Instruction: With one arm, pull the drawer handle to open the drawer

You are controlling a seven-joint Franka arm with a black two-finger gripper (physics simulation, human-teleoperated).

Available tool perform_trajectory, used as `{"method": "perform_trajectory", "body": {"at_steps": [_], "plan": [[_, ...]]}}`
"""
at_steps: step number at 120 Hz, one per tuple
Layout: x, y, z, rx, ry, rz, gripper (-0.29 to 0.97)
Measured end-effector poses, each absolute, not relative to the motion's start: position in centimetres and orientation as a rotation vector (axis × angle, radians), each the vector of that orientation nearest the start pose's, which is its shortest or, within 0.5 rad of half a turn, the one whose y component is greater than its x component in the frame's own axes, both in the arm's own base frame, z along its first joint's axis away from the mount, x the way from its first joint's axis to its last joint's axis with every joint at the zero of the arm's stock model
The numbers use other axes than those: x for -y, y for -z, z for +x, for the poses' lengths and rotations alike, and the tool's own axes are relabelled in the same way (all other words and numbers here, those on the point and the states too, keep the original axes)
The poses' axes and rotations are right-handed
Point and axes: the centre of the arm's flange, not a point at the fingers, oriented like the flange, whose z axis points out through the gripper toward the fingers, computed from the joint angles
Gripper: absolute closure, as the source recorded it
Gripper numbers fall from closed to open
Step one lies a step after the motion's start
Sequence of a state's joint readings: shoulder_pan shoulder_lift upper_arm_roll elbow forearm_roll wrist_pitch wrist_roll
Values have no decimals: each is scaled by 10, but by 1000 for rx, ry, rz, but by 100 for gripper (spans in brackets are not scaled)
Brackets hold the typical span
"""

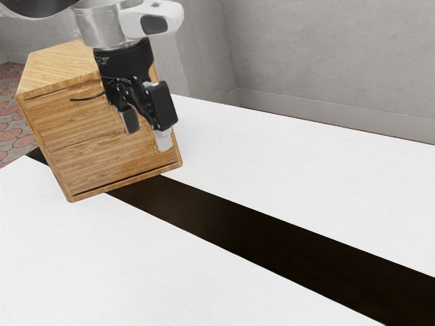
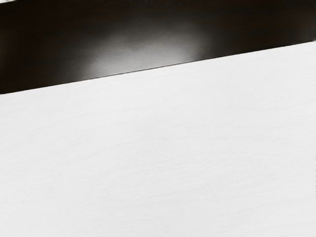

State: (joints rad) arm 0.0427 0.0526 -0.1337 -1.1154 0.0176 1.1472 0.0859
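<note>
Closing on the handle (image 1: 87,98) is judged to be the step in hand. In the exterior view the cabinet (image 1: 61,71) is seen standing askew on the tabletop (image 1: 306,170). Its upper drawer (image 1: 68,125) appears flush with the cabinet's face, so none of the opening is judged done. The handle is seen as a thin dark arc near the top of that face. The end effector (image 1: 146,130) is held in front of the cabinet, to the exterior view's right of the handle and a little lower. Its fingers (image 1: 164,140) are pointed down and spread apart, with nothing between them.

To do the step well, the end effector should be carried across the cabinet's face to the handle, the fingers set either side of the arc, and only then clenched. The pull is best made straight out, square to that face, since a slanted pull could drag the cabinet itself. A dark strip (image 1: 272,238) is seen running across the white tabletop from under the cabinet. Behind the cabinet a grey wall (image 1: 326,47) with a pale skirting (image 1: 340,112) is seen, and beside the cabinet a patch of reddish tiled floor (image 1: 8,115).

In the wrist view the white tabletop (image 2: 158,163) is shown beneath the hand, with the strip (image 2: 148,44) beyond it, touched by a soft sheen.
</note>
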Motion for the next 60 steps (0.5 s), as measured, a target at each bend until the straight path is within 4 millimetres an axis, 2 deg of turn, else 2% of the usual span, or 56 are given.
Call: {"method": "perform_trajectory", "body": {"at_steps": [18,48,60], "plan": [[45,-771,514,-309,119,-3117,0],[28,-771,525,-310,200,-3125,0],[23,-774,529,-384,244,-3072,0]]}}
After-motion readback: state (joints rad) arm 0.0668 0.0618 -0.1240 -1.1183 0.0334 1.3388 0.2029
